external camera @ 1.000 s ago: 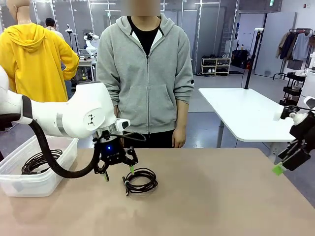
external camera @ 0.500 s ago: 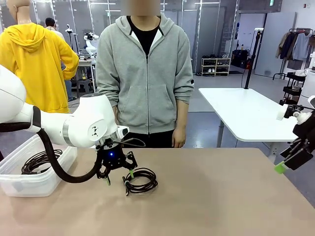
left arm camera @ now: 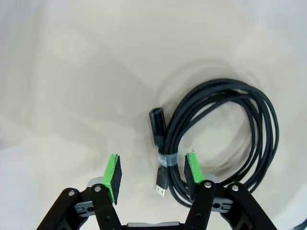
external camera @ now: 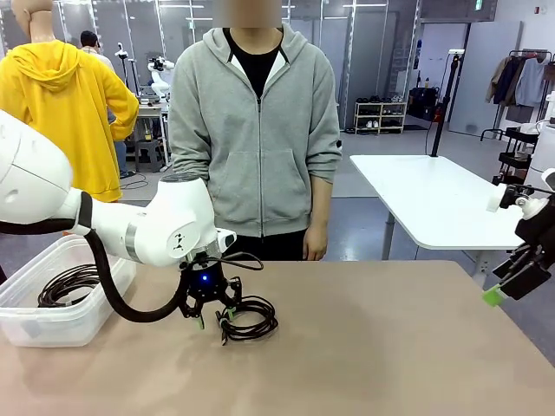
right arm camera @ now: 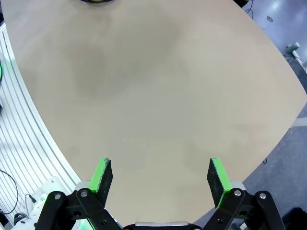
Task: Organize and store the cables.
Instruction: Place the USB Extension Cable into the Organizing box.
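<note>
Low over the tan table (external camera: 364,347), the left gripper (external camera: 212,319) stood at the near-left edge of a coiled black cable (external camera: 247,317) that lay flat on the surface. In the left wrist view the gripper (left arm camera: 151,172) had its jaws part-way apart, not touching anything: one green pad (left arm camera: 112,171) stood over bare table, and the other pad (left arm camera: 193,168) sat over the coil's bundled strands. Between them lay the bound part of the cable (left arm camera: 225,134), where a small grey tie (left arm camera: 167,159) wrapped the strands together, with a black plug (left arm camera: 157,123) pointing away from the gripper and a smaller connector end (left arm camera: 161,188) pointing toward it. The rest of the loop spread out to one side, round and several turns thick. At the table's left edge stood a clear plastic bin (external camera: 87,312) holding more coiled black cables (external camera: 74,282). Off the right edge of the table, the right gripper (external camera: 512,282) hung raised, well apart from the coil; its own wrist view showed the gripper (right arm camera: 160,178) with jaws spread wide over bare tabletop, holding nothing. Beyond the far edge a person in a grey hooded sweatshirt (external camera: 256,130) stood facing the table, arms down at the sides.
</note>
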Controlling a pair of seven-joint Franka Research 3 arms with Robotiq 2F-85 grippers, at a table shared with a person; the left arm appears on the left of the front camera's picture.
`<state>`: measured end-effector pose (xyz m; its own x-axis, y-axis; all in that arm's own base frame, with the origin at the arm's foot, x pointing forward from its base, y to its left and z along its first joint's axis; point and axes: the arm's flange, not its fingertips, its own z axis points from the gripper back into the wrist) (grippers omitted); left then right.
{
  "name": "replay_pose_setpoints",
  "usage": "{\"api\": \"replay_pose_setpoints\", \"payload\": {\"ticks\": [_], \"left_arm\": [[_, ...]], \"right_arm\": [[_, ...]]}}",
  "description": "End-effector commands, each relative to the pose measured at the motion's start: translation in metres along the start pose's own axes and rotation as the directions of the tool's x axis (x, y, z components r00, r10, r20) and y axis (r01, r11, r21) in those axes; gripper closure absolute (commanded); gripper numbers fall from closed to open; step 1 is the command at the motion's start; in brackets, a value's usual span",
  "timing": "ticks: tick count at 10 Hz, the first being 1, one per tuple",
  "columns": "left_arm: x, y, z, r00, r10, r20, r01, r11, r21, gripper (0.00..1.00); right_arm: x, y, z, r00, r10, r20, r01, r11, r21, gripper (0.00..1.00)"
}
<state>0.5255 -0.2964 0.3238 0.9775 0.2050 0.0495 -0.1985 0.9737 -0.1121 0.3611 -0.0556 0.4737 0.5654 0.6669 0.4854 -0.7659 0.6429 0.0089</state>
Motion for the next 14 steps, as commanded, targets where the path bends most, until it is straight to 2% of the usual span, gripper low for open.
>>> {"api": "replay_pose_setpoints", "payload": {"ticks": [1,3,4,5,8,10,11,12,13,14], "left_arm": [[0.009,-0.016,-0.003,0.999,0.019,0.042,-0.021,0.999,0.045,0.45],[0.013,-0.022,-0.009,0.999,0.028,0.031,-0.029,0.999,0.040,0.55],[0.011,-0.022,-0.010,1.000,0.010,0.025,-0.011,0.999,0.041,0.82],[0.008,-0.020,-0.008,1.000,0.027,0.006,-0.028,0.998,0.063,0.99],[0.005,-0.016,-0.011,0.999,0.041,-0.022,-0.039,0.996,0.080,1.00],[0.006,-0.015,-0.002,0.999,0.046,-0.003,-0.046,0.997,0.066,1.00],[0.008,-0.016,0.020,1.000,0.017,0.020,-0.018,0.999,0.049,1.00],[0.015,-0.019,0.072,0.995,-0.075,0.065,0.072,0.996,0.050,1.00],[0.022,-0.017,0.134,0.973,-0.178,0.150,0.169,0.983,0.066,1.00],[0.026,-0.009,0.179,0.952,-0.270,0.148,0.263,0.963,0.062,1.00]], "right_arm": [[-0.001,0.001,0.000,1.000,-0.007,-0.010,0.007,1.000,-0.002,0.00],[-0.001,0.001,0.000,1.000,-0.007,-0.010,0.007,1.000,-0.002,0.00],[-0.001,0.001,0.000,1.000,-0.007,-0.010,0.007,1.000,-0.002,0.00],[-0.001,0.001,0.000,1.000,-0.007,-0.010,0.007,1.000,-0.002,0.00],[-0.001,0.001,0.000,1.000,-0.007,-0.010,0.007,1.000,-0.002,0.00],[-0.001,0.001,0.000,1.000,-0.007,-0.010,0.007,1.000,-0.002,0.00],[-0.001,0.001,0.000,1.000,-0.007,-0.010,0.007,1.000,-0.002,0.00],[-0.001,0.001,0.000,1.000,-0.007,-0.010,0.007,1.000,-0.002,0.00],[-0.001,0.001,0.000,1.000,-0.007,-0.010,0.007,1.000,-0.002,0.00],[-0.001,0.001,0.000,1.000,-0.007,-0.010,0.007,1.000,-0.002,0.00]]}}
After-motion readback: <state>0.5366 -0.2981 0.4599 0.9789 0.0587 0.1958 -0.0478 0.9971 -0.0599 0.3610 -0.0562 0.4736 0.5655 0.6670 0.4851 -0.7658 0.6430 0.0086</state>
